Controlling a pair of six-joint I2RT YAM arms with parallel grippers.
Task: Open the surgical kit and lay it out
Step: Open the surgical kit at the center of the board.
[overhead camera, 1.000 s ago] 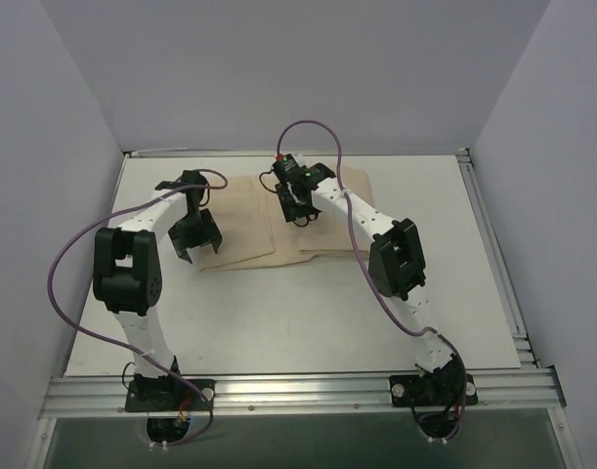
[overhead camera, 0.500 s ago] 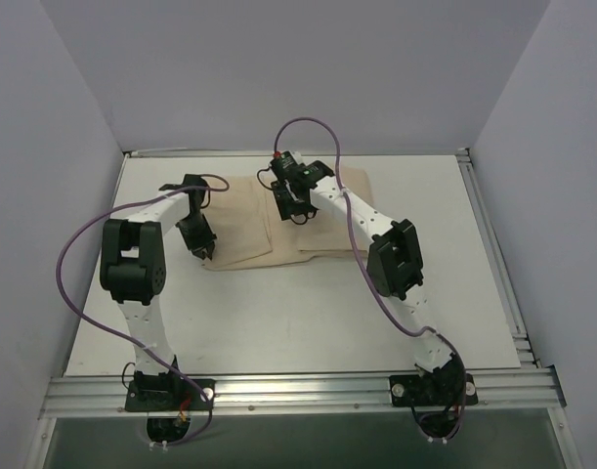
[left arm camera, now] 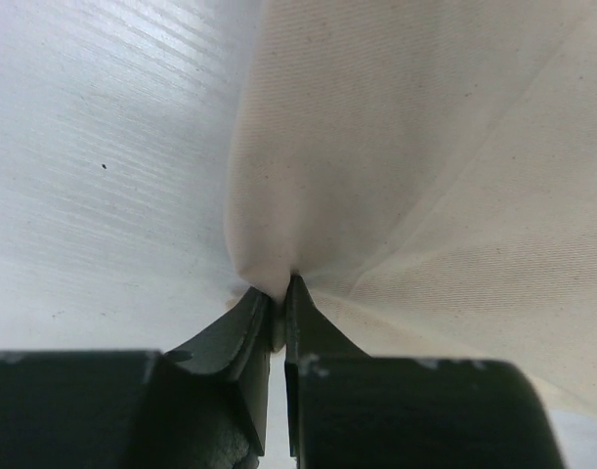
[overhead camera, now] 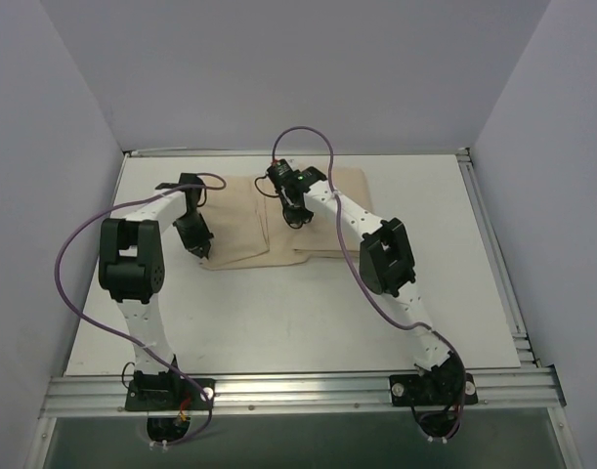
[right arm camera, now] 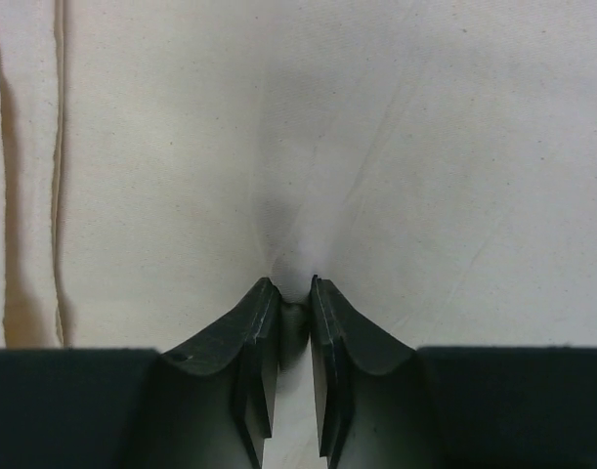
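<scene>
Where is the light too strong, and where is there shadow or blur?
Top view: soft, even light, no glare. Left wrist view: the table looks washed out at left; the left gripper pinching the cloth is dark, slightly blurred. Right wrist view: a grey shadow on the cloth just above the right gripper, whose fingers are nearly black.

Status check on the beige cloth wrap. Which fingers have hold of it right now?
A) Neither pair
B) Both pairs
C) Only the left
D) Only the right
C: in the left wrist view the left fingers are closed on a puckered edge of the cloth wrap, and in the right wrist view the right fingers are not yet closed on a small raised tuck of it.
</scene>
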